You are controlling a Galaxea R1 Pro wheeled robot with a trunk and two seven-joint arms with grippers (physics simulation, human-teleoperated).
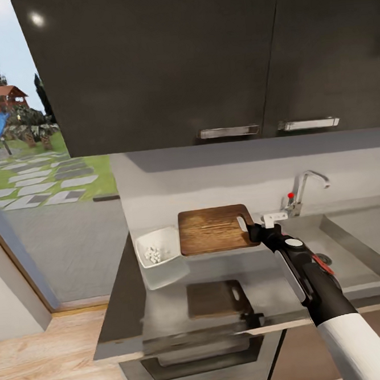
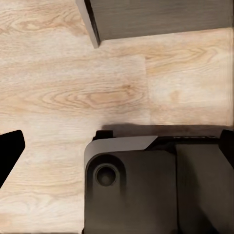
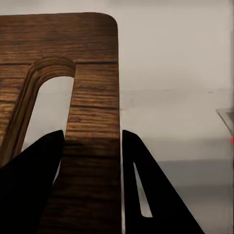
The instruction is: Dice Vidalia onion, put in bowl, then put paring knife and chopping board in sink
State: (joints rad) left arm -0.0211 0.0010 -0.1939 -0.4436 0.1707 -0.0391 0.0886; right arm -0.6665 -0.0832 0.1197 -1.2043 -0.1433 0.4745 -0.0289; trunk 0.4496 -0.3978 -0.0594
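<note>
Right gripper (image 3: 92, 161) clamps the chopping board (image 1: 215, 229) at its handle end, raised above the countertop (image 1: 182, 310), beside the bowl (image 1: 160, 265) and sink (image 1: 355, 251). Edge grip risks the board pivoting or slipping. Left gripper's state: cannot tell.

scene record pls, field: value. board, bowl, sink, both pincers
chopping board: lifted off the countertop, roughly level, its reflection in the worktop below
grip: right pincer clamps the board's handle end; fingers either side of the strip beside the handle hole
bowl: white, on the countertop left of the board, pale onion dice inside
sink: right of the board, tap with red knob behind
left pincer: open; its wrist view looks down at wooden floor
</note>
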